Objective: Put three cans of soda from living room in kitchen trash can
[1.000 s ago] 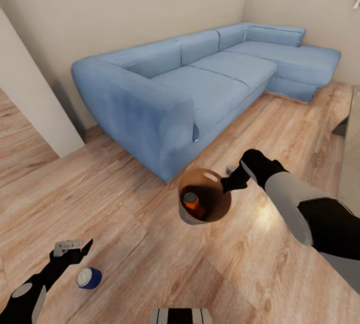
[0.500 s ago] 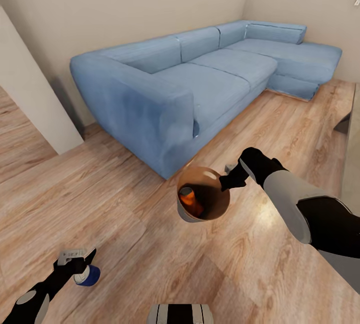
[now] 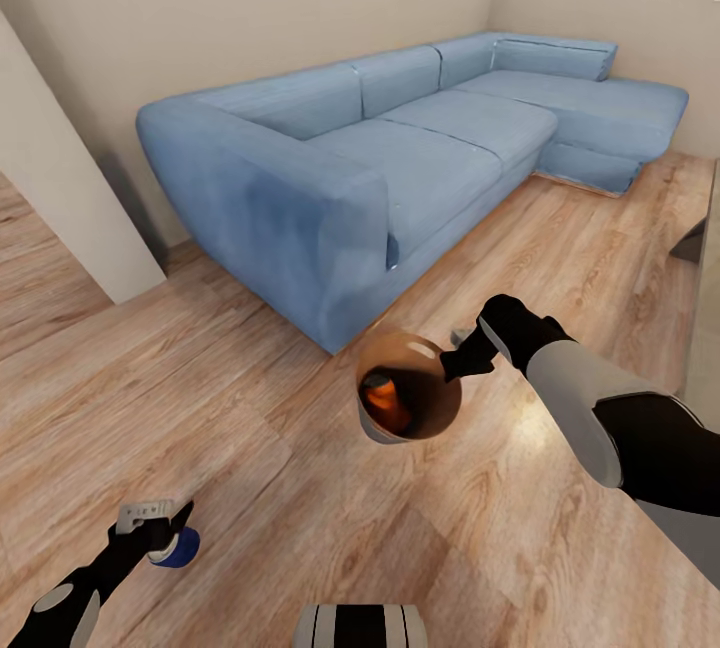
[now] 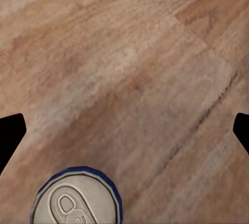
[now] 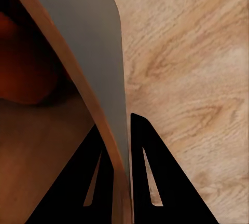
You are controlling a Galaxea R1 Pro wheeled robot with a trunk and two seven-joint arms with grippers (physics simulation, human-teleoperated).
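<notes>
Lowered over blue soda can (image 4: 78,199), left end effector (image 3: 156,520) spread wide; right end effector (image 5: 120,175) clamped on trash can (image 3: 408,398) rim. Light, slick; best gripped mid-body.

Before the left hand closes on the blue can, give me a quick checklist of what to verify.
1. Blue can upright on the floor: ok.
2. Left hand open, fingers wide: ok.
3. Can centred between the fingers: not ok, it sits off to one side.
4. Hand low enough around the can: cannot tell.
5. Right hand pinching the trash can rim: ok.
6. Orange can inside the bin: ok.
</notes>
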